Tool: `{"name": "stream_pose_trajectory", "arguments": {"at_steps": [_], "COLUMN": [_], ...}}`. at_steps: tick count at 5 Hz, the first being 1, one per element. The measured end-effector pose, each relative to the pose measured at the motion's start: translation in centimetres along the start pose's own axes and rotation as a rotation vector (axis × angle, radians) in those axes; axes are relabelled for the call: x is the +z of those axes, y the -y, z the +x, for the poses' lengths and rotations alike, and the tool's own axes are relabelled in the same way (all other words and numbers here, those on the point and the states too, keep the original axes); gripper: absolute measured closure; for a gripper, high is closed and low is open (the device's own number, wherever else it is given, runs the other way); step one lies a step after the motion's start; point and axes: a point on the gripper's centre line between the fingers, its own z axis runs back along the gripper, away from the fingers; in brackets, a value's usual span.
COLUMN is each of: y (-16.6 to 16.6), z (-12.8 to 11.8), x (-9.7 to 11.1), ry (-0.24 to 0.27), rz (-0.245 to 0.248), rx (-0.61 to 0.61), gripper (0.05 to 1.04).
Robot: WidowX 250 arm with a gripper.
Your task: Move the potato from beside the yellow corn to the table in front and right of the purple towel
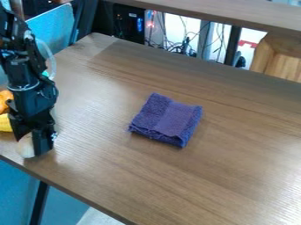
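The black two-finger gripper [30, 147] hangs at the left of the view, over the near left part of the brown wood-grain tabletop [235, 176], close to its edge. Its black fingers [43, 143] stand a little apart, closed on a pale, off-white rounded object [25, 146]. The object sits low between them, partly covered by the finger on the right of the view; its lower end shows near the tips. Whether it touches the tabletop, I cannot tell.

A folded purple cloth [167, 119] with a rough, towel-like weave lies flat near the middle of the tabletop, turned at an angle. It is well apart from the fingers, to the right of them in the view.

At the left edge of the view, beside the gripper, are an orange rounded object [5, 99] and, just below it, a yellow object [5, 123], both partly cut off. Tangled dark cables [176, 46] hang behind the far edge of the tabletop.
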Motion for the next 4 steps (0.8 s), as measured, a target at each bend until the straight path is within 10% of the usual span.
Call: {"name": "stream_pose_trajectory", "arguments": {"at_steps": [3,4], "y": [3.1,6.6], "z": [0.9,3.6], "x": [3.5,5.0], "ry": [0.06,0.007], "rz": [0.058,0.112], "rx": [-0.036,-0.085], "gripper": [0.441,0.441]}}
